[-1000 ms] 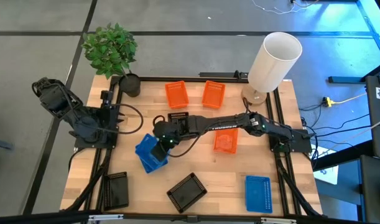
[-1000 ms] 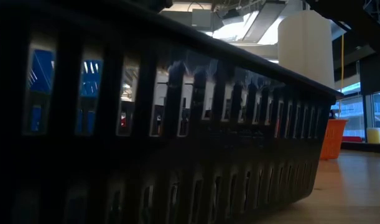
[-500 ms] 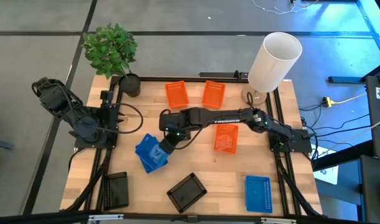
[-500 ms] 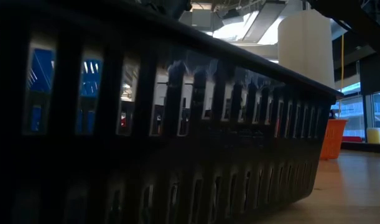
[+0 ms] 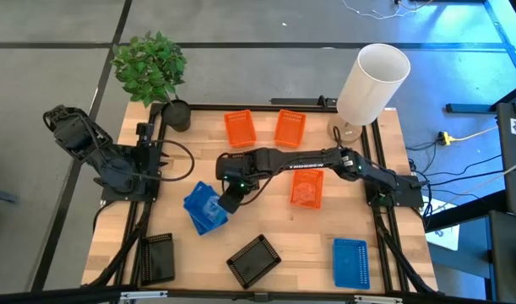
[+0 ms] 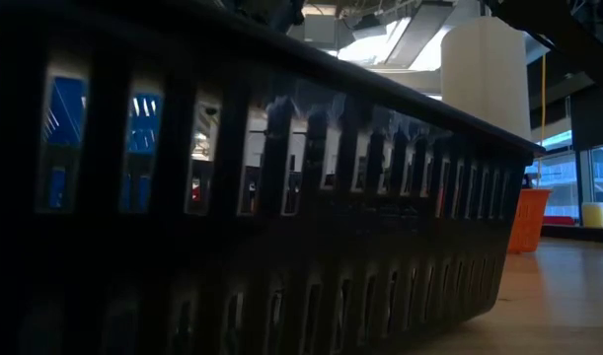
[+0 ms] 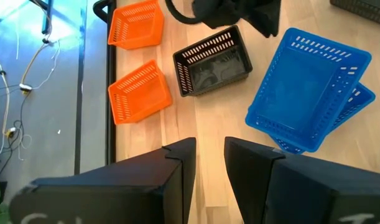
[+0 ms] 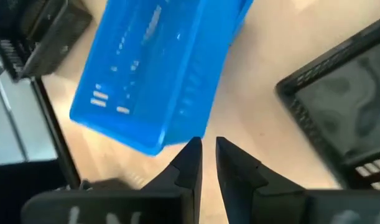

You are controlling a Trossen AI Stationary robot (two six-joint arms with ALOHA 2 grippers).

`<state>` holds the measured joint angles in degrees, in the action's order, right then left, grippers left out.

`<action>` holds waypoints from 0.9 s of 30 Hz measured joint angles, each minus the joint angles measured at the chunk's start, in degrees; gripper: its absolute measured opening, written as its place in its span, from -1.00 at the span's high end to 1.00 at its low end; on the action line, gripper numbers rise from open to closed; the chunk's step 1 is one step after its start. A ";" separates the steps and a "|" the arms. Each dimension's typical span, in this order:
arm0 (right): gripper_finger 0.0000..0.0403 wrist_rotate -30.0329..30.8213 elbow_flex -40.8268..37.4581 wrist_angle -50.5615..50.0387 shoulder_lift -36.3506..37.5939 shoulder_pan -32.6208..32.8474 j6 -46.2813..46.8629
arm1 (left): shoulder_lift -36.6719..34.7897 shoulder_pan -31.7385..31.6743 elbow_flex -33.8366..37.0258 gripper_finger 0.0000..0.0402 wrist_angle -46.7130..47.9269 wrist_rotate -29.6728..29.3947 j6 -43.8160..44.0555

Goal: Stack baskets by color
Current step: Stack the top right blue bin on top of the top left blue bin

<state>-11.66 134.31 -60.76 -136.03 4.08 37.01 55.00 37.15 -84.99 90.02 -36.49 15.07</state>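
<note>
High cam looks straight down on whole table (image 5: 266, 245). Low cam sits at tabletop height, nearly against a black basket (image 6: 281, 227) that fills most of its frame, facing the room behind. L wrist cam looks down at the blue stack (image 7: 308, 93) from farther off; R wrist cam hangs close over it. Blue stack shared by high and both wrist views.

The wooden table (image 5: 266, 228) carried two stacked blue baskets (image 5: 204, 208), a third blue basket (image 5: 350, 263), three orange baskets (image 5: 239, 128) apart, three black baskets (image 5: 254, 260), a plant pot (image 5: 178, 115) and a white cylinder (image 5: 369, 84).
</note>
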 joint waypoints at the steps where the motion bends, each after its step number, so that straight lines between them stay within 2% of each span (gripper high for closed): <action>1: 0.77 -0.82 -0.01 0.14 -0.27 0.00 -0.02 | -0.02 0.02 0.00 0.62 0.00 -0.02 0.00; 6: 0.77 -6.06 -0.01 4.11 -0.82 0.27 -2.78 | -0.02 0.02 0.00 0.62 0.00 -0.04 -0.05; 12: 0.77 -8.97 -0.01 9.20 -1.20 0.39 -4.37 | -0.02 0.02 0.00 0.62 0.00 -0.43 -0.14; 22: 0.77 -7.11 -0.01 8.48 -1.20 -0.11 -4.48 | -0.01 0.02 -0.01 0.62 0.00 -0.45 -0.12; 27: 0.77 -5.55 0.02 14.15 -1.30 -0.13 -9.21 | -0.02 0.02 0.00 0.62 0.00 -0.10 -0.09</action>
<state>-17.21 134.32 -46.61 -137.32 3.94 27.81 54.98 37.17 -84.99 90.02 -36.60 14.98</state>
